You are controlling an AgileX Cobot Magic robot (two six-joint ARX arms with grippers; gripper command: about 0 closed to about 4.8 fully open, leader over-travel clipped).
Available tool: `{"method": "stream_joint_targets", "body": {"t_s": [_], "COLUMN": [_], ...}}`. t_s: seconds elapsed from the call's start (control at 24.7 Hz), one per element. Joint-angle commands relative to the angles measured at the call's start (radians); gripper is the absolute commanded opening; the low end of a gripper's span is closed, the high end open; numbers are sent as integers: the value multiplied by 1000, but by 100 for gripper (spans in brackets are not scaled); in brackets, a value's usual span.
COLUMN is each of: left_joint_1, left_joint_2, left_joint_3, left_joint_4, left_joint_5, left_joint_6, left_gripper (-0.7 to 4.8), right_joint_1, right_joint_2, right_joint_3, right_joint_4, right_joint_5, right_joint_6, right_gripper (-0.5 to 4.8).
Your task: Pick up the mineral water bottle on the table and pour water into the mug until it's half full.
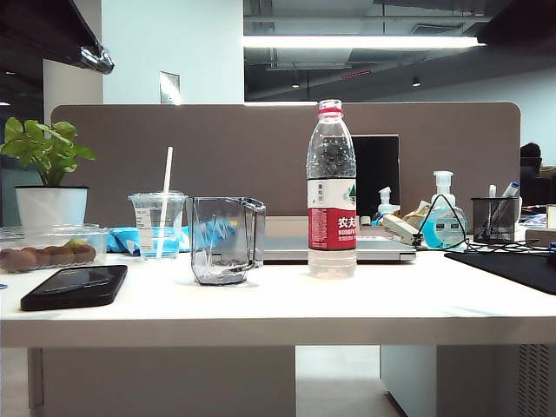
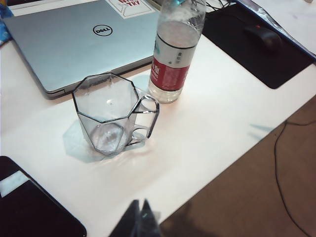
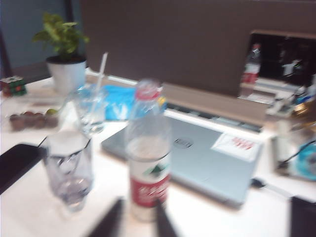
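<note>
Exterior view: mineral water bottle [image 1: 331,195] upright at table [image 1: 278,313] centre, mug [image 1: 224,239] just left. Left gripper [image 2: 139,217] near mug, closed, empty. Right gripper [image 3: 137,217] parted, empty, before bottle.

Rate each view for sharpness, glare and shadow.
Exterior view: sharp, ceiling light strip blown out, mineral water bottle and mug crisp. Left wrist view: sharp, table overexposed, soft shadow under the mug. Right wrist view: motion-blurred throughout; bottle label unreadable, right gripper fingers dark smears.
</note>
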Motion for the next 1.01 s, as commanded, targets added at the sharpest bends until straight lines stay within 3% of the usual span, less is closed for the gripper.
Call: {"method": "stream_joint_targets", "body": {"t_s": [0.04, 0.12, 0.24, 0.28, 0.32, 0.4, 0.49, 0.69, 0.81, 1.01], "left_joint_1": [1, 1, 1, 1, 2, 2, 2, 2, 2, 2], "left_joint_2": [-5, -6, -6, -11, -13, -13, -13, -13, -13, -13], "left_joint_3": [5, 5, 5, 5, 5, 5, 5, 5, 5, 5], "left_joint_4": [8, 0, -4, -6, -3, -8, -15, -18, -18, -19], "left_joint_5": [-4, -7, 6, 3, 0, 2, 3, 1, -2, -44], "left_joint_6": [0, 0, 0, 0, 5, 5, 5, 12, 84, 86], "left_gripper": [-4, -5, -5, -4, -4, -4, -4, -5, -4, -4], "right_joint_1": [56, 87, 100, 103, 103, 103, 104, 113, 119, 128], "right_joint_2": [130, 242, 454, 562, 673, 762, 846, 1032, 1120, 1207], "right_joint_3": [-12, -7, -6, -6, 6, 30, 71, 246, 351, 458], "right_joint_4": [196, 294, 542, 668, 779, 843, 867, 872, 859, 814], "right_joint_5": [26, 32, 29, 24, 25, 19, 1, -1, -26, -23], "right_joint_6": [12, 12, 54, 60, 60, 60, 60, 63, 64, 64], "right_gripper": [216, 238, 313, 365, 377, 417, 444, 444, 445, 445]}}
